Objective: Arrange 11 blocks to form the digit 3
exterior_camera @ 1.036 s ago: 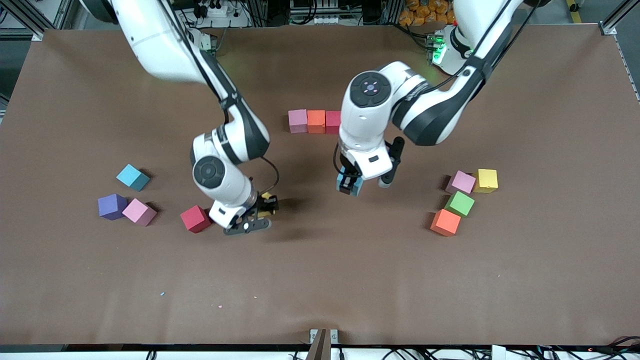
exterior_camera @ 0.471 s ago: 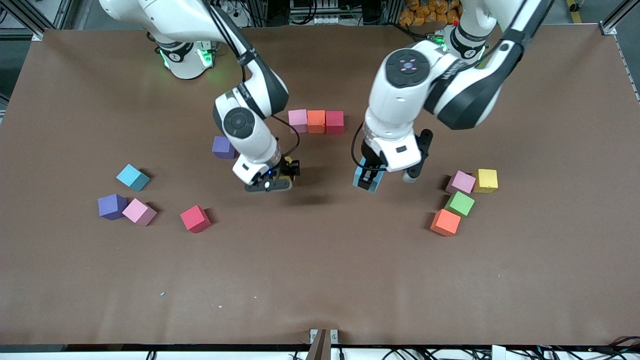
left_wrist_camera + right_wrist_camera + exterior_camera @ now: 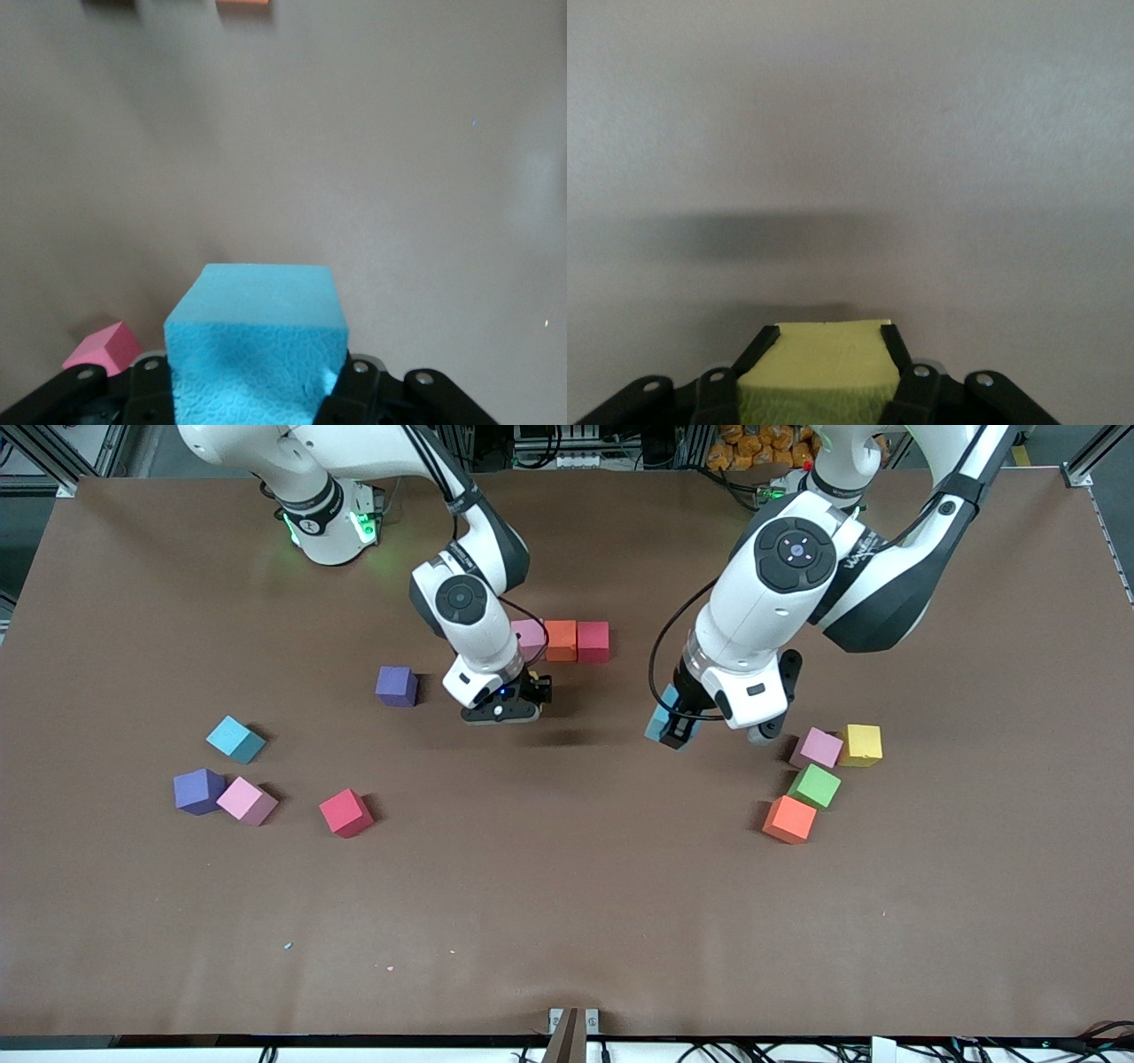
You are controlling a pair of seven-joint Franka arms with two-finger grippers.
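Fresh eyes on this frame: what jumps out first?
Both arms are up over the middle of the table, each carrying a cube: the left gripper is shut on a light blue block, the right gripper on a yellow block. Just past the right gripper lies a tidy row of pink, orange and red blocks. Loose cubes sit in clusters toward each arm's end.

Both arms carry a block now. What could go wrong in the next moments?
1. The right pincer, shut on a yellow block, hangs right beside the pink-orange-red row; lowering it could knock that row crooked.
2. The left pincer holds its light blue block high; the block might tilt when set down.
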